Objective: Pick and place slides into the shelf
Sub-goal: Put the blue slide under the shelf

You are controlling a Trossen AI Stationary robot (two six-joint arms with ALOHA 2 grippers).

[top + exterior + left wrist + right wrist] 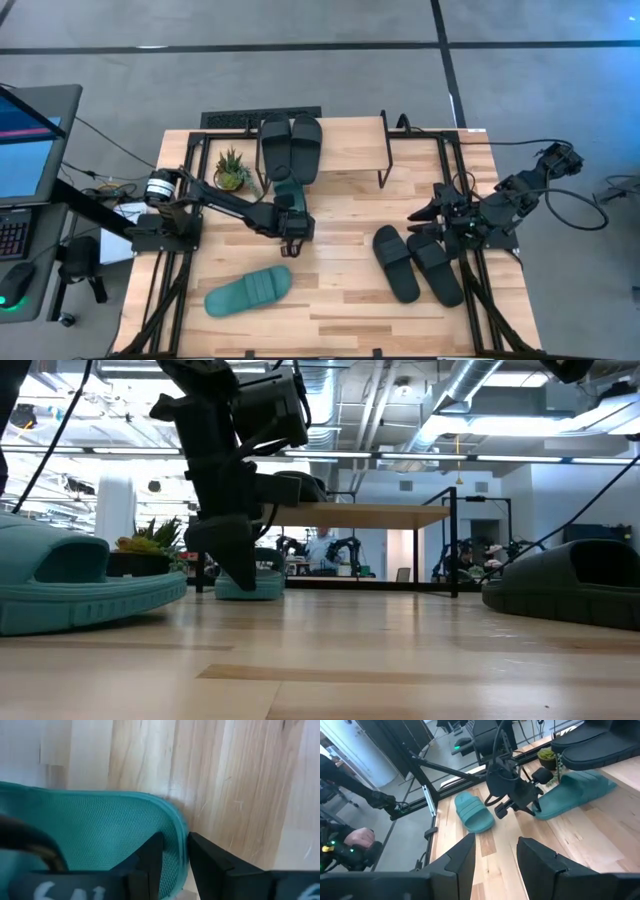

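A teal slide (288, 190) lies on the table, its far end under the shelf (350, 145). My left gripper (295, 235) is part open at its near end. Two black slides (291, 148) sit side by side on the shelf's top board. A second teal slide (248, 292) lies flat near the table's front left. Two more black slides (415, 262) lie together at the right. My right gripper (425, 215) hangs open above the table just beyond them, holding nothing. My left gripper straddles the teal slide's rim (178, 827) at its near end, one finger (150, 862) on the textured footbed and the other (212, 865) outside the edge. The fingers come steeply from above, slanting. The slide's sole (250, 588) rests on the table.
A small potted plant (232, 170) stands at the shelf's left side. The shelf's thin black legs (386, 160) stand at its right end. Bare wood lies between the two teal slides and the black pair. A monitor (25, 140) stands beyond the table's left edge.
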